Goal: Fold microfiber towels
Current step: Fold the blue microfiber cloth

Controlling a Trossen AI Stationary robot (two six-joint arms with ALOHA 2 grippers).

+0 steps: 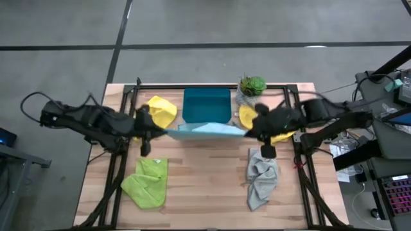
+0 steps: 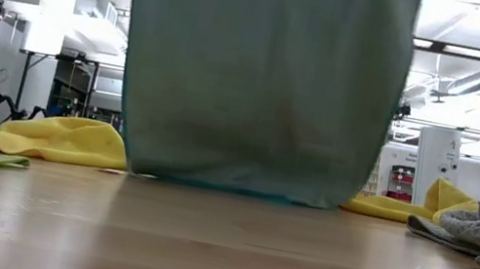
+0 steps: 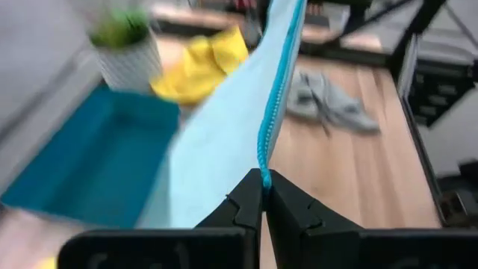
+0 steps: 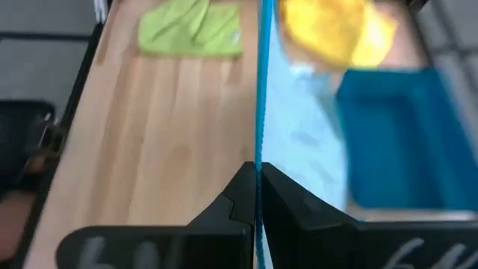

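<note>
A: Towel, light blue (image 1: pixel 209 129), hung stretched over the tabletop (image 1: pixel 205 192) centre, before the teal tray (image 1: pixel 207 104). Left pincer (image 1: pixel 159 131) pinched one corner.

B: Right pincer (image 1: pixel 252 133) clamped the other. Advice: keep tension even, lower hem first, lay flat.

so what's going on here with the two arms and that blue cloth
Both arms hold the light blue towel stretched between them above the table, in front of the teal tray. The left gripper is shut on one corner, the right gripper on the other, and the cloth hangs down. The lime green towel, grey towel and two yellow towels lie unfolded around it.
</note>
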